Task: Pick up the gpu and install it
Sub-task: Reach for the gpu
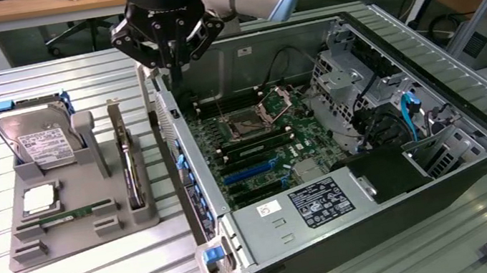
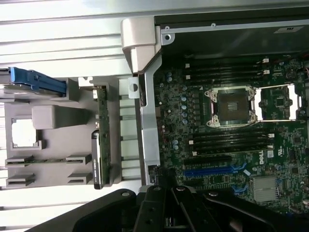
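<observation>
Gripper (image 1: 173, 66) shut and empty at upper centre, gpu (image 1: 129, 168) upright at left; I'd line up squarely over its top edge.

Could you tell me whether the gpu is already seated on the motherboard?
No, the gpu stands on edge in the grey holder beside the open computer case.
</observation>
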`<action>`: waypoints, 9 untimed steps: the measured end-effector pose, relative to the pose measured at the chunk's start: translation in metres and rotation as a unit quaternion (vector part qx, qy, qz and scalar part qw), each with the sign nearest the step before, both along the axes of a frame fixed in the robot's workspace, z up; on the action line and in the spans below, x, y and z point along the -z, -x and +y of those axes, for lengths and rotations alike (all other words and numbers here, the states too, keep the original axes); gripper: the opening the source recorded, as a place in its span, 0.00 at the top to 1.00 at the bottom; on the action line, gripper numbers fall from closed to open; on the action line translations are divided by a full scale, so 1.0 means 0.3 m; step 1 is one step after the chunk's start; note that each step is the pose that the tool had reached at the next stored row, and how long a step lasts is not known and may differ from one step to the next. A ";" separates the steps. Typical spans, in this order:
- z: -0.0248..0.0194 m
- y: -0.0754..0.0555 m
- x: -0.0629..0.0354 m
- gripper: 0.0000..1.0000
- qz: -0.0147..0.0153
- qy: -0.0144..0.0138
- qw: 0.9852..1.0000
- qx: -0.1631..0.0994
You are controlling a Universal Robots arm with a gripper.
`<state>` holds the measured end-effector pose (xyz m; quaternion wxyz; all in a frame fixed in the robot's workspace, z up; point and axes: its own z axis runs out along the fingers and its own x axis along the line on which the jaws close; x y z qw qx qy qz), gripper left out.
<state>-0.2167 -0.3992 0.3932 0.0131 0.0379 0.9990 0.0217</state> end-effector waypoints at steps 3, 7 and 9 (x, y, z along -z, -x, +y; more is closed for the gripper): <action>0.000 0.025 0.000 0.89 0.000 0.000 1.000 0.000; 0.000 0.031 0.000 0.89 0.000 0.000 1.000 0.000; 0.000 0.034 0.000 0.89 0.000 0.000 1.000 0.000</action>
